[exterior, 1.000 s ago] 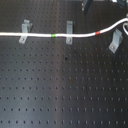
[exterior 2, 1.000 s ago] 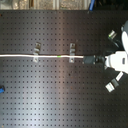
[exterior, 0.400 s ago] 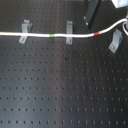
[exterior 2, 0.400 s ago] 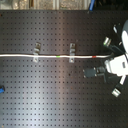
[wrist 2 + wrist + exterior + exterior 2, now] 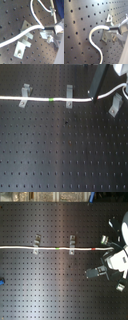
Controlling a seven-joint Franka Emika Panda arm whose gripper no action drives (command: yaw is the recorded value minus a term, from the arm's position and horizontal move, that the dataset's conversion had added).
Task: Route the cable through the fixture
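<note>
The cable [image 5: 35,98] lies as a straight white line across the far part of the board [image 5: 60,154] in the first exterior view, passing the first bracket [image 5: 24,95] and the second bracket [image 5: 69,96], with its green band [image 5: 52,100] between the two. Toward the first exterior view's right it rises slightly and runs on past my claw [image 5: 93,97] to the view's edge, above the third bracket [image 5: 115,105]. In the second exterior view the same cable [image 5: 30,247] runs level from the second exterior view's left edge, and a red band [image 5: 96,249] shows near my claw's body [image 5: 117,259]. In both wrist views my fingers [image 5: 115,28] are closed on the cable [image 5: 95,40], which curls away from the tips in a loop (the pinch is narrow, with the cord held between them). The board is a dark metal plate with a regular grid of small holes [image 5: 55,287]. A small blue object [image 5: 2,282] sits at the second exterior view's left edge; what it is cannot be told.
</note>
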